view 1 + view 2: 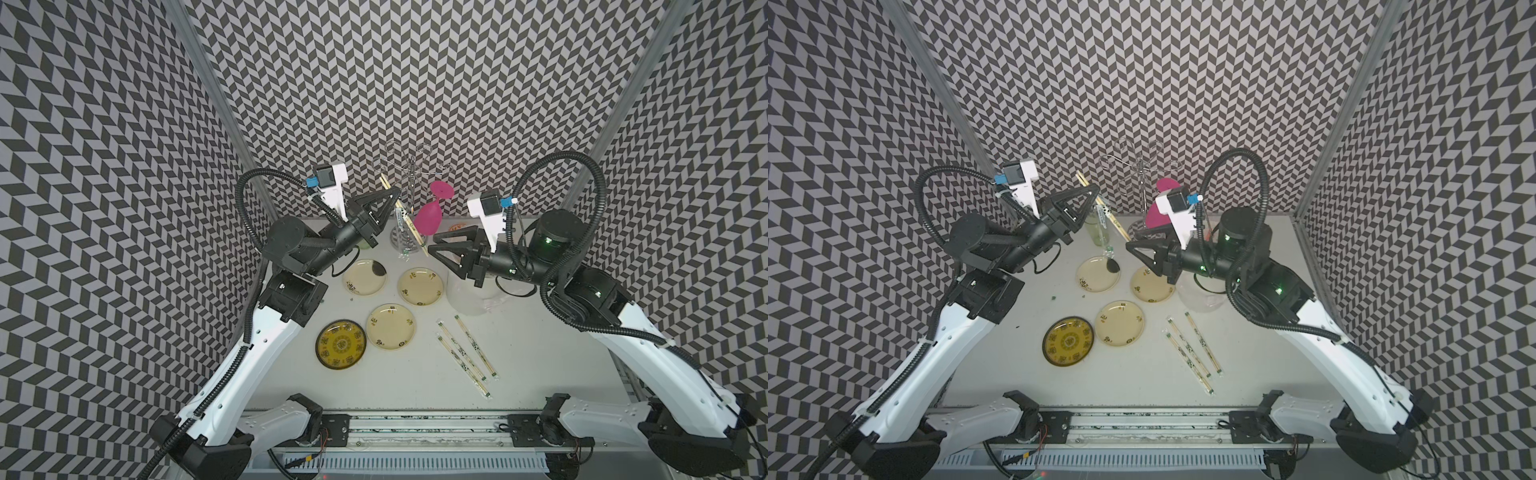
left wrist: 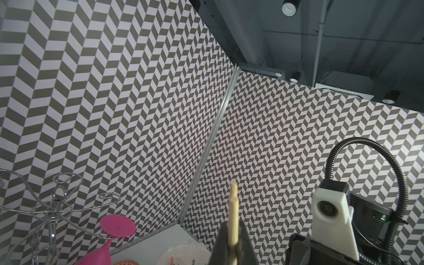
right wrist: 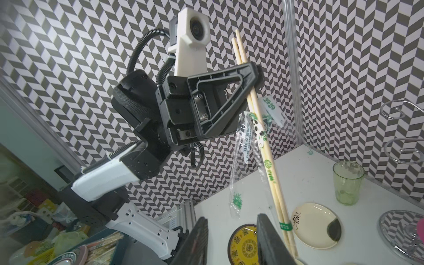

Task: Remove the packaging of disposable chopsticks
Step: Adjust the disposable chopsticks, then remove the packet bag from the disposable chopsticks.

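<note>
Right gripper (image 3: 231,216), jaws half open and empty; packaging (image 3: 243,137) hangs just ahead, along steep disposable chopsticks (image 3: 270,174) the left gripper (image 3: 252,80) clamps.

1. A robotics lab cell is showing: chevron-patterned panels (image 1: 415,83) on aluminium posts (image 1: 219,104) are enclosing a white table (image 1: 415,386).
2. The left arm (image 1: 249,357) and right arm (image 1: 665,365) are sitting on a metal rail (image 1: 424,428).
3. Bare ceiling ducting (image 2: 320,34) and spot lamps (image 2: 288,9) are hanging overhead.
</note>
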Motion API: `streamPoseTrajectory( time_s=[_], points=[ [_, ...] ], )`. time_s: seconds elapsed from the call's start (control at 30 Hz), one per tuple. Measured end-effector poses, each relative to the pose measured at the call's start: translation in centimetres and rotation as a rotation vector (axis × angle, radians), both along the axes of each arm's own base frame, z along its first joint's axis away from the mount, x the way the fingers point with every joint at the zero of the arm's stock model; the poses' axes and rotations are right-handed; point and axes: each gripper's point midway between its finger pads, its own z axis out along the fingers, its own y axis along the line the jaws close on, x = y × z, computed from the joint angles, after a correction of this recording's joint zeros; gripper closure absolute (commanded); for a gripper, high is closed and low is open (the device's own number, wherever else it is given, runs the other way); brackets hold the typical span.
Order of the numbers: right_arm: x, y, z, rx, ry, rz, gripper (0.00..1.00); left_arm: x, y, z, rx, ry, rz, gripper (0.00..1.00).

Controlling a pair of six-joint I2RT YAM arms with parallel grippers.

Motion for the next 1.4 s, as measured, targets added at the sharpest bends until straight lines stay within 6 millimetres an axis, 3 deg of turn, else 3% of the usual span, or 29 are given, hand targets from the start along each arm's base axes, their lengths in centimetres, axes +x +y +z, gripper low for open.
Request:
streamPoseTrajectory(
  time_s=[0.2,0.5,0.57,0.77,0.9,1.17,1.4],
  points=[
    [0.0,2.2,-0.3,0.046,0.065,0.03,0.53,-0.6,0.4,1.1,-0.038,-0.026,0.032,1.0],
    [2.1,5.1,-3.2,0.013,0.175,0.034,0.5,-0.5,0.3,1.2,-0.042,-0.027,0.047,1.0],
    [2.1,5.2,-3.2,0.019,0.185,0.034,0.57,-0.4,0.4,1.2,-0.042,-0.028,0.054,1.0],
    [2.3,5.3,-2.3,0.059,0.19,0.037,0.74,-0.8,0.4,1.4,-0.041,-0.04,0.057,1.0],
    [2.3,5.3,-2.0,0.072,0.193,0.038,0.93,-0.8,0.4,1.4,-0.038,-0.045,0.06,1.0],
    [3.0,4.8,-2.7,0.052,0.202,-0.02,1.0,-0.9,1.1,1.9,-0.047,-0.059,0.094,1.0],
    [3.7,1.9,-4.6,0.009,0.229,-0.119,1.0,-0.5,1.4,1.9,-0.047,-0.061,0.121,1.0]
  ],
)
